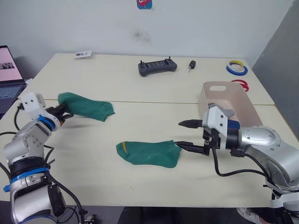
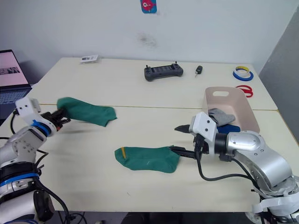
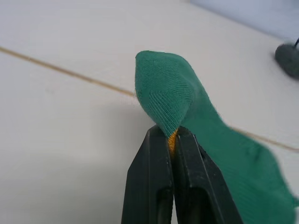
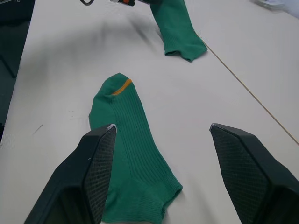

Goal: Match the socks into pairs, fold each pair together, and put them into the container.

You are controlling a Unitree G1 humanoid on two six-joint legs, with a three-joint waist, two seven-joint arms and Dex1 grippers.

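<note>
At the left edge of the frame, the robot's left arm bends up from the lower corner, its left end effector (image 1: 64,115) clamped tight on one end of a green sock (image 1: 87,107), whose far end trails onto the pale worktop (image 1: 140,100) toward the centre; the wrist view shows the two black fingers (image 3: 154,186) pressed together on the fabric with a sliver of yellow between them. At the lower right, the right arm reaches in across the worktop toward the centre, forearm nearly level, its right end effector (image 1: 190,136) spread wide apart, one finger raised above the surface and the lower one at the near end of a second green sock (image 1: 149,152) that lies flat at lower centre, its yellow stripe at the far end. Just behind the right arm, at centre right, stands the pinkish-beige container (image 2: 232,110), with a grey sock (image 2: 219,115) and a dark blue sock (image 2: 227,129) inside it. Along the back of the worktop, in the upper part of the frame, sit a dark handheld controller (image 1: 157,66), a small black object (image 1: 191,65) and rolls of tape (image 1: 237,68), well apart from both arms.
</note>
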